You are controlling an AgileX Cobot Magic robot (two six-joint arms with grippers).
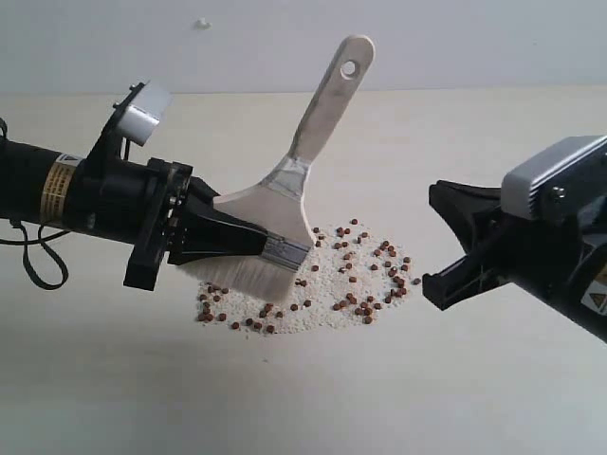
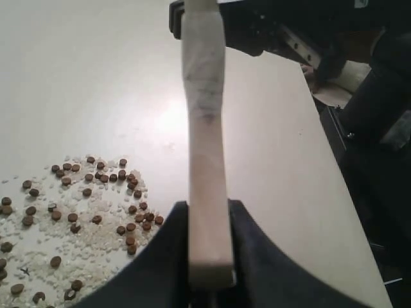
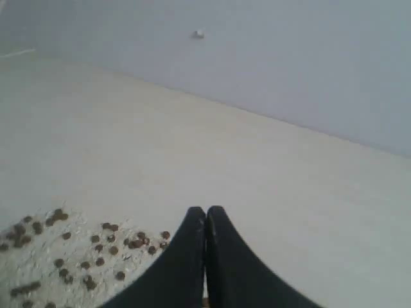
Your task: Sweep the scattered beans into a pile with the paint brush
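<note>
Pale tabletop holds reddish beans; left pincer grasps the cream-bristled paint brush, right pincer clenched empty.

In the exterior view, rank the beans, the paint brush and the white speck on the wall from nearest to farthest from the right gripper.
1. Beans, on the table right beside it.
2. Paint brush, past the beans, toward the left.
3. White speck, high on the back wall.
</note>
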